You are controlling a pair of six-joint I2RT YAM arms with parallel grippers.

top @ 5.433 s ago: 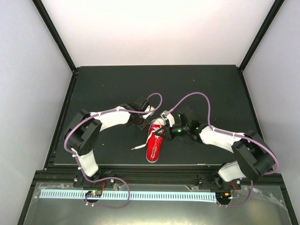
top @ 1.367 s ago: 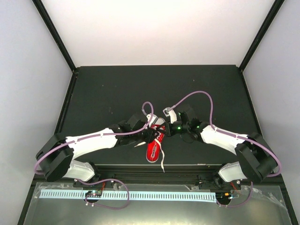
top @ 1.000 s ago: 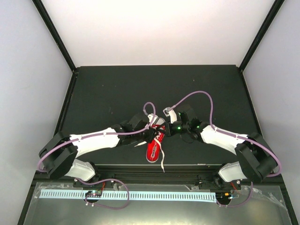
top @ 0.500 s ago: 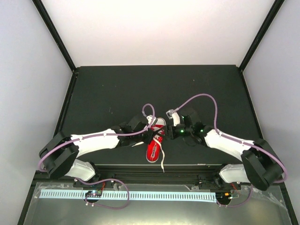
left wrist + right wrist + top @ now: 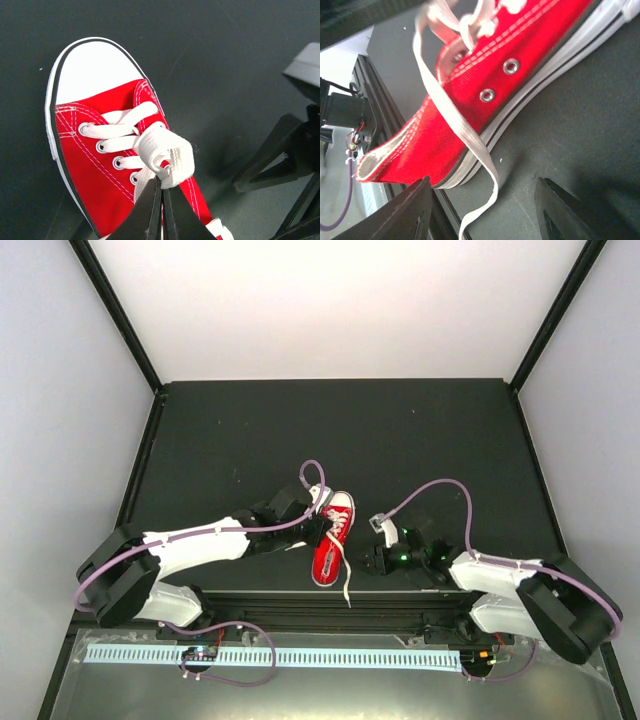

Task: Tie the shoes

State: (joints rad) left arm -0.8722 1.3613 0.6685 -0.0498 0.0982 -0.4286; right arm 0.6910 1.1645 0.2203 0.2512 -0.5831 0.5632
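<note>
The red shoe (image 5: 330, 545) lies near the mat's front edge, its white toe cap (image 5: 90, 65) pointing away from the arms. My left gripper (image 5: 162, 180) is over the shoe's lacing, shut on a folded loop of white lace (image 5: 167, 150). In the top view the left gripper (image 5: 322, 531) sits at the shoe's left side. My right gripper (image 5: 366, 564) stands open just right of the heel, touching nothing. In the right wrist view the right gripper (image 5: 485, 205) frames the other lace end (image 5: 475, 145), which hangs loose down the shoe's side (image 5: 520, 60) onto the mat.
The black mat (image 5: 240, 430) ends at a metal rail (image 5: 300, 595) just in front of the shoe's heel. The loose lace (image 5: 347, 585) trails over that edge. Purple cables (image 5: 440, 490) loop above both arms. White walls enclose the back and sides.
My right gripper has opened, let go near the laces and pulled back toward the near right. The left gripper has shut on the lace loop. The shoe's toe has swung slightly right.
</note>
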